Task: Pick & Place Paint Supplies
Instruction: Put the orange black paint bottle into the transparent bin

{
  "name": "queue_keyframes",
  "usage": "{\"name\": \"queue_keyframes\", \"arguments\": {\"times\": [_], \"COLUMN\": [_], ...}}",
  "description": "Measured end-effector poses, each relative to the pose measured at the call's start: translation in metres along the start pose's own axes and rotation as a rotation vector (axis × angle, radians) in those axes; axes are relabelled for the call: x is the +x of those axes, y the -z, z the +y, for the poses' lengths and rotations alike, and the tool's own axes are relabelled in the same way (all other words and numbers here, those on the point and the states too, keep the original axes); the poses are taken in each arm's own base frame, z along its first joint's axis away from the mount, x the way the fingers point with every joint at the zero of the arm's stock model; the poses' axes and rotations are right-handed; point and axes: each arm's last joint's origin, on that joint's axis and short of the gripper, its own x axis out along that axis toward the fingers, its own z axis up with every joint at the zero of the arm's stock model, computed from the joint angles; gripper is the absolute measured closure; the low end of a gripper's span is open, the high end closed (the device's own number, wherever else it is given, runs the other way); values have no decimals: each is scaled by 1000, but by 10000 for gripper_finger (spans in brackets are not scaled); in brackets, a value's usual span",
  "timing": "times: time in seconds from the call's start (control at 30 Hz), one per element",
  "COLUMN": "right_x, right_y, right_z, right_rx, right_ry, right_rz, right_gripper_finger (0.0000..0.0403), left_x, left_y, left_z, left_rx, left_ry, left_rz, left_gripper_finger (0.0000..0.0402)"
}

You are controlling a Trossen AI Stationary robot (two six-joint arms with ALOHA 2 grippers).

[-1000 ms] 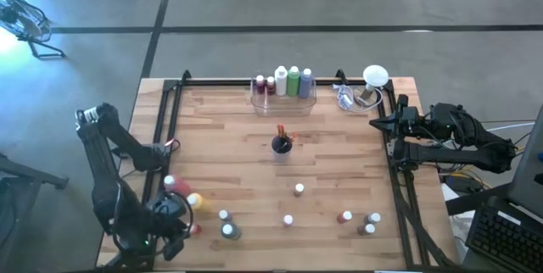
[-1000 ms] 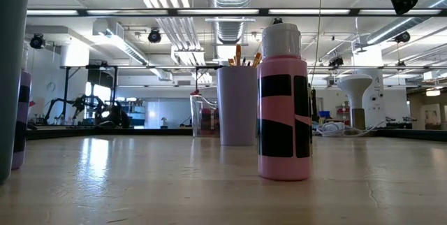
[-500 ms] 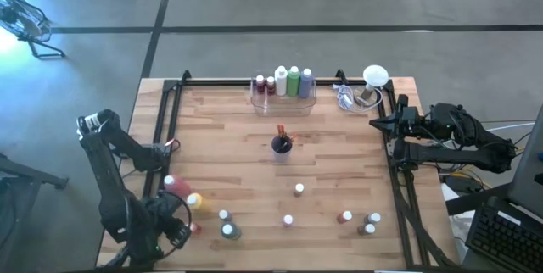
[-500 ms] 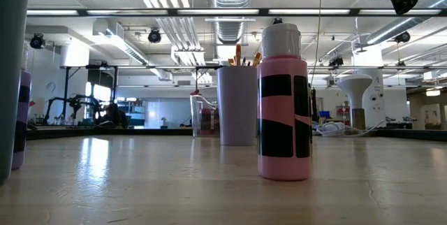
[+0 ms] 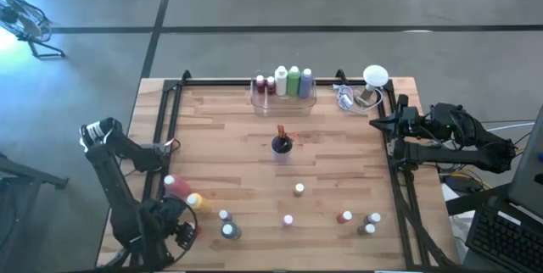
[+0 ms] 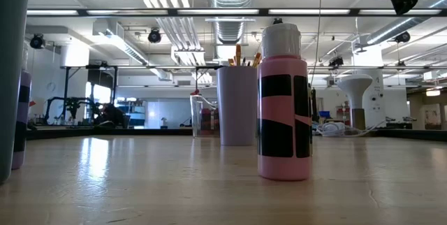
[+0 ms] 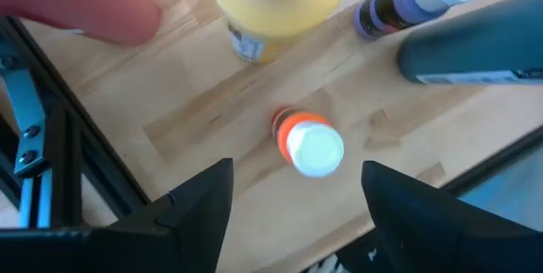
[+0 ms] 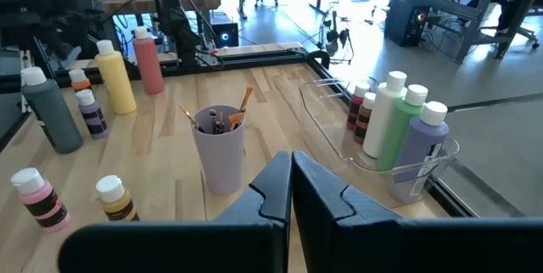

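Left gripper: hovers over the bench's near-left corner (image 5: 174,232), its fingers (image 7: 199,201) spread wide, holding nothing.
Orange bottle: a small white-capped one (image 7: 307,143) stands upright on the wood in the open gap between those fingers, touched by neither; from above it shows just at the gripper's edge (image 5: 196,229).
Neighbours: a yellow bottle (image 7: 271,6) and a pink-red bottle (image 7: 81,2) stand just beyond the orange one; a small purple bottle (image 7: 407,2) and a tall dark grey-green bottle (image 7: 475,48) stand to its other side.
Right gripper: waits over the bench's right side (image 5: 392,125), fingers (image 8: 280,190) pressed together, empty.
Bench: pale wooden planks (image 5: 229,150) inside a black frame; more small bottles are scattered along the near edge, among them a pink one with dark bands (image 6: 283,107) close to the low camera.
Room: grey floor around the bench; the low view shows ceiling ducts, strip lights and other workstations behind.
Cup: a lilac cup (image 5: 281,145) near the bench's middle holds thin paintbrushes (image 8: 242,103) standing on end.
Clear bin: sits at the middle of the far edge (image 5: 283,100); it holds two small dark-red bottles (image 8: 363,112) and three taller ones, white (image 8: 386,112), green (image 8: 400,129) and purple (image 8: 422,150), all upright.
Far-right corner: a white lamp-like object (image 5: 374,77) with cabling.
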Motion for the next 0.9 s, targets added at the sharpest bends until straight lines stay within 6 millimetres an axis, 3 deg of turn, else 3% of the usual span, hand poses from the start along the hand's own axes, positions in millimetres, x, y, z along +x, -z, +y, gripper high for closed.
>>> {"name": "queue_keyframes", "arguments": {"times": [0.5, 0.9], "right_x": [0, 0], "right_y": [0, 0], "right_z": [0, 0], "right_rx": [-1, 0], "right_ry": [0, 0], "right_rz": [0, 0], "right_gripper_finger": [394, 394], "left_x": [25, 37], "left_y": [2, 6], "left_z": [-17, -19], "left_rx": [9, 14], "left_ry": [-55, -72], "left_rz": [-27, -34], "left_gripper_finger": [140, 140]}}
